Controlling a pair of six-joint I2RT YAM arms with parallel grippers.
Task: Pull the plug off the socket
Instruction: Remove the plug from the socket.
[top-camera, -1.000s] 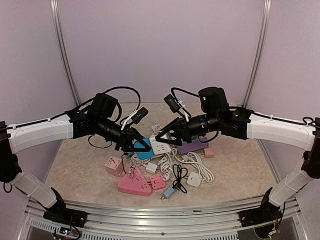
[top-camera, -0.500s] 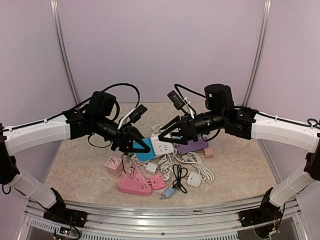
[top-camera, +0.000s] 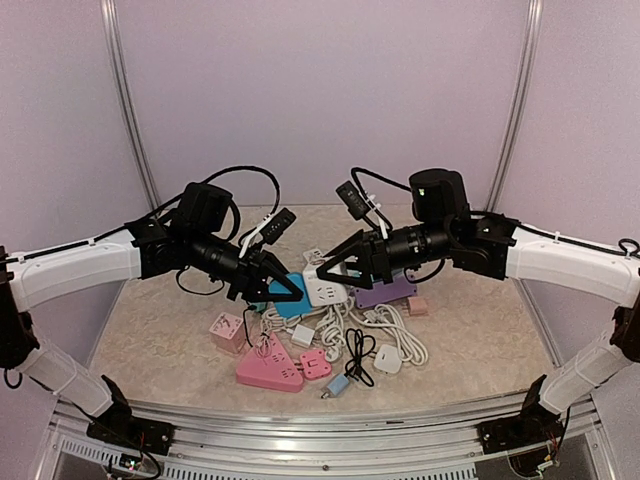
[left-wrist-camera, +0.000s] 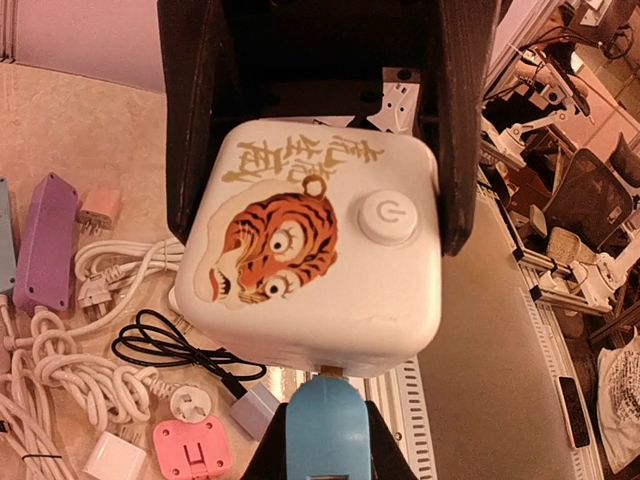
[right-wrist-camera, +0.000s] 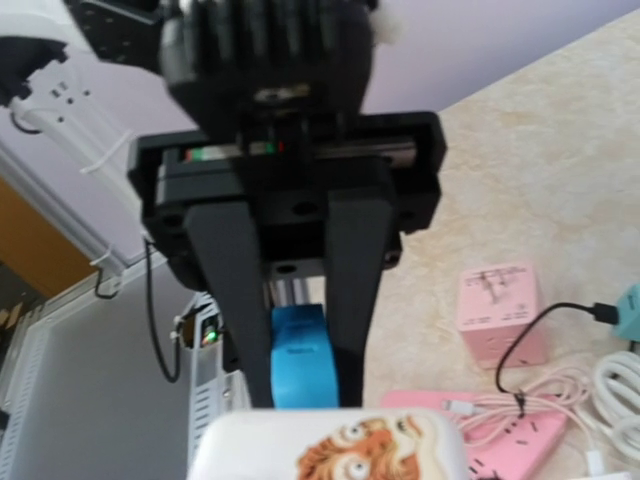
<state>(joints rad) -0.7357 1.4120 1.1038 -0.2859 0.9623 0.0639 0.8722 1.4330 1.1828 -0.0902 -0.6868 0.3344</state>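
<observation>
While the left pincer (top-camera: 294, 292) is clamped on the blue plug (left-wrist-camera: 325, 435) and the right pincer (top-camera: 316, 272) on the tiger socket (left-wrist-camera: 310, 270), both hang in mid-air between the arms, above the tabletop (top-camera: 480, 330). The prongs seem seated, though the seam is hard to see. A crooked pull could bend them. The smooth socket might also slip and drop into the cords (top-camera: 392, 330).

White arm links (top-camera: 80, 265), black wrists (top-camera: 205, 215), fingers (top-camera: 345, 252), cables (top-camera: 250, 175)
</observation>
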